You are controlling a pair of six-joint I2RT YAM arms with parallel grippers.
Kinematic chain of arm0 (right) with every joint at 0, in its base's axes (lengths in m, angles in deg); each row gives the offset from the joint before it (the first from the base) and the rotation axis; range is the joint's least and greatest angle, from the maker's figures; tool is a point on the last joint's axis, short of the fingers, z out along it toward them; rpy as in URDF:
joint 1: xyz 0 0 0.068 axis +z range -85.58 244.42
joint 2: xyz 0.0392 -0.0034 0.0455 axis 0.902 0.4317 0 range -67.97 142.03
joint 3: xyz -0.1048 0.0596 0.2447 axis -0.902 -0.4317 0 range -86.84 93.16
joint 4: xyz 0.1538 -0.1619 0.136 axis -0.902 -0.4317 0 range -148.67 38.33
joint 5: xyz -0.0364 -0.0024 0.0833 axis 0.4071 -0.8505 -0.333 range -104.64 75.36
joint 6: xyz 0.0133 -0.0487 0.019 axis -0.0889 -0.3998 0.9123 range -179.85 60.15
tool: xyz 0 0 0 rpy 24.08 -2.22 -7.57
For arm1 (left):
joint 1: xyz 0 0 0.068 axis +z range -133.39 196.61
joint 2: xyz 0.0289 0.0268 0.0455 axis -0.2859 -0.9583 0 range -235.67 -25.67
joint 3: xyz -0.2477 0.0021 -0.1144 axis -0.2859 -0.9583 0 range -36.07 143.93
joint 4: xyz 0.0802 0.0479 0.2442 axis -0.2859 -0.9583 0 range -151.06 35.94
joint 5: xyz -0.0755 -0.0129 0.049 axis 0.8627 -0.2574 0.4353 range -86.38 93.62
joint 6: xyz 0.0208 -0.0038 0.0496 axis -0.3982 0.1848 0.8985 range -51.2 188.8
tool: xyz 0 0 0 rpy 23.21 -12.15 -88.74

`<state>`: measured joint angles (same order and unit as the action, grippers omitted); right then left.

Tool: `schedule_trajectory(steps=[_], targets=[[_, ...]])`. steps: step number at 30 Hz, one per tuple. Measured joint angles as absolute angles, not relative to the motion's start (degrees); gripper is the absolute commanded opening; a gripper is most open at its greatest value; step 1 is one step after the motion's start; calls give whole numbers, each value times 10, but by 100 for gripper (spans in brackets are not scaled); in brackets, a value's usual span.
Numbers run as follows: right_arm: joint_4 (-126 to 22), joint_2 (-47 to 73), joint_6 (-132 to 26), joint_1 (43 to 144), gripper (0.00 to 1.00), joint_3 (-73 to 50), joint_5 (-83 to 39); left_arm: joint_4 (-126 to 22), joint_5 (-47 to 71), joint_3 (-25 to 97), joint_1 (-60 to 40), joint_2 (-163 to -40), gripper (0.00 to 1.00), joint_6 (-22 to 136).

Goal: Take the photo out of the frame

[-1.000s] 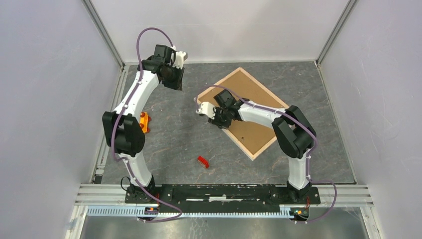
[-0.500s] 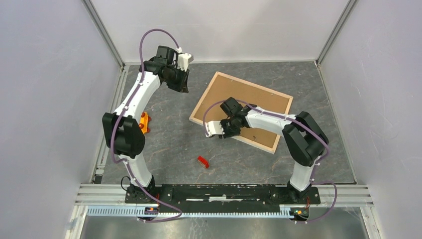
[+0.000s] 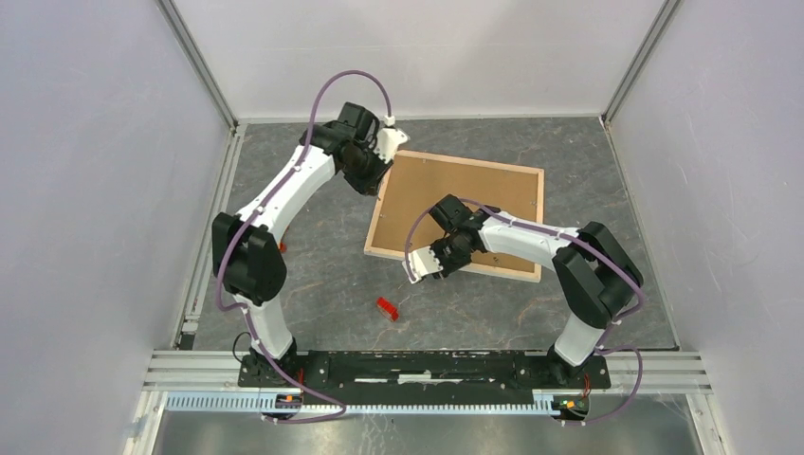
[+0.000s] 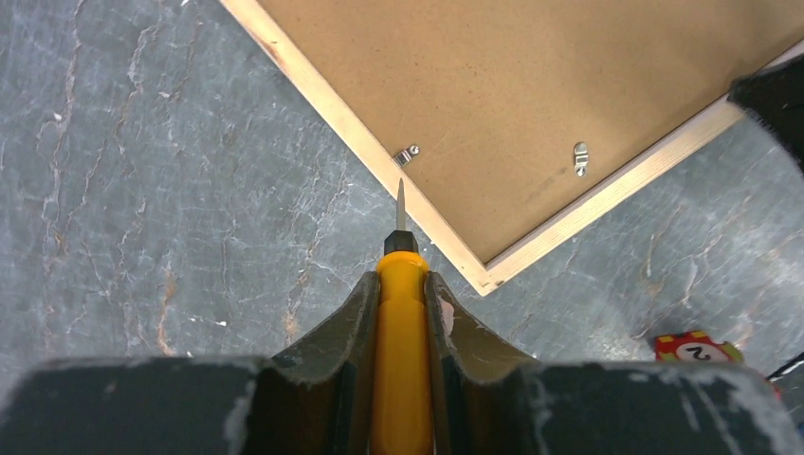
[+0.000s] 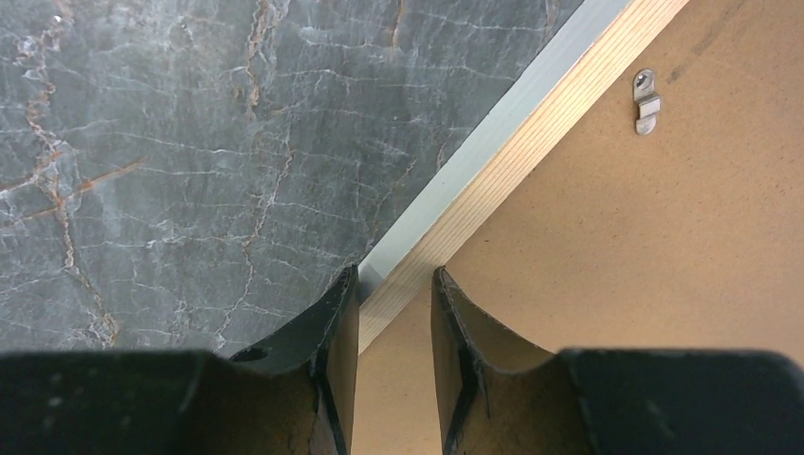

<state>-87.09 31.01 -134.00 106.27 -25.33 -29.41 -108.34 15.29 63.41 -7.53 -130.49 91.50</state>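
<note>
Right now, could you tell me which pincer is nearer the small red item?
Right. The right pincer grips the frame at its near edge, just beyond the red item; the left pincer, holding a screwdriver, is by its far left corner.

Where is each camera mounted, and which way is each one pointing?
Top: fixed above and behind the robot, looking down on the table; left arm and right arm show whole.
Left wrist: on the left arm, looking down past the left gripper, shut on a screwdriver, at a frame corner.
Right wrist: on the right arm, looking down past the right gripper, clamped on the frame's edge.
Shared: all three show the frame's brown backing.
</note>
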Motion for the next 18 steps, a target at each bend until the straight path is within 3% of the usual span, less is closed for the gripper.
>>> schedule_trajectory(steps=[18], targets=[[-837, 288, -1326, 1063, 27, -286, -294, -1074, 76, 626, -129, -1401, 2, 986]])
